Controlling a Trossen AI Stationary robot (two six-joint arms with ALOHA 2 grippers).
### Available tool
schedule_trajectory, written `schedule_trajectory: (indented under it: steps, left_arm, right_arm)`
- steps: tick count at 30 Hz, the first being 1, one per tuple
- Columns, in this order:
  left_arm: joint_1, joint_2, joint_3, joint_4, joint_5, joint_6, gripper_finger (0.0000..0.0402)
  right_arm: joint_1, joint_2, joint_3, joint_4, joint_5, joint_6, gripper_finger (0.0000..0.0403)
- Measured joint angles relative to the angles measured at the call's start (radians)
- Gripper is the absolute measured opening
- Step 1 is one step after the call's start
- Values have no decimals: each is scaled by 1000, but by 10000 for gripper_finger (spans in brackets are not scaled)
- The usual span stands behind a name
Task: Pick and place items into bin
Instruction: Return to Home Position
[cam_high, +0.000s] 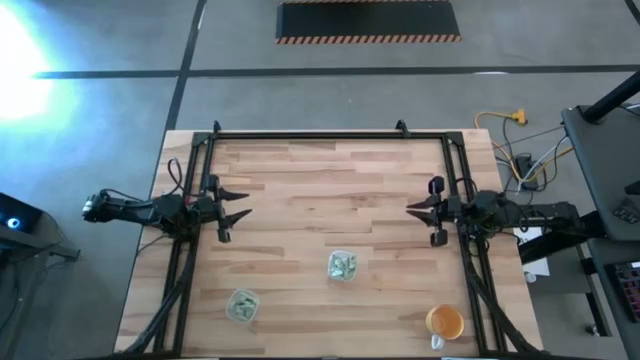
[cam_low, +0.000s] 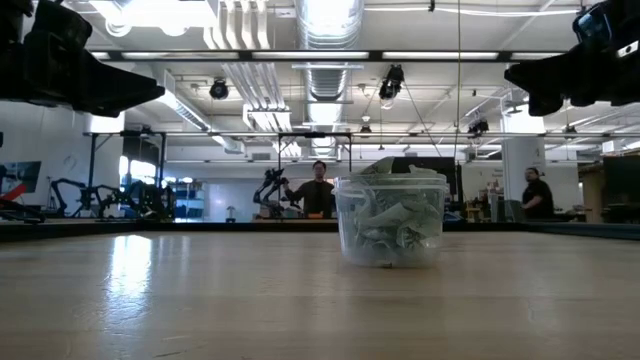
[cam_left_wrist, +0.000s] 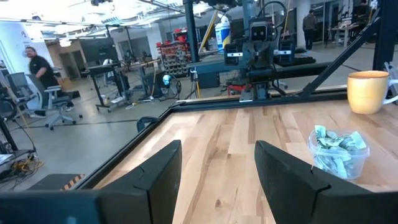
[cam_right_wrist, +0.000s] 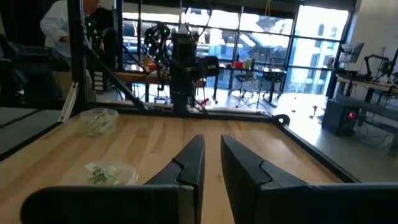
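Packets (cam_low: 390, 225) in clear cup (cam_low: 352, 215) lie well apart from left gripper (cam_high: 247, 203), right gripper (cam_high: 408, 208).

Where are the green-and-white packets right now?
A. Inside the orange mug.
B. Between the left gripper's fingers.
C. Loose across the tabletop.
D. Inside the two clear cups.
D: the green-and-white packets sit inside the two clear cups on the table, while the left gripper and the right gripper, out at the table's sides, hold nothing.

Two clear cups (cam_high: 343, 266) (cam_high: 241, 305), one orange mug (cam_high: 444, 322), two arms (cam_high: 150, 210) (cam_high: 510, 212)
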Motion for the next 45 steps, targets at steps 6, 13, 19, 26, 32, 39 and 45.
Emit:
schedule_trajectory:
  steps: [6,13,19,26,32,39,45]
  left_arm:
    - [0,1,0,-10,1,-17,187]
    - [0,10,3,-27,2,-42,187]
    - [1,8,3,-29,129,-53,187]
    - [0,0,-6,-32,318,-49,187]
    - [1,0,-8,-31,342,-17,187]
    - [16,-1,-34,72,366,34,187]
    - [51,12,-34,36,362,6,187]
  right_arm:
    - [0,18,0,-60,-6,33,43]
    - [0,41,0,-60,-8,60,43]
    - [0,51,0,-59,-8,85,43]
    - [0,54,0,-59,-12,79,43]
    - [0,54,0,-64,-61,74,43]
    - [0,54,0,-62,-64,73,43]
    - [0,54,0,-66,-60,93,43]
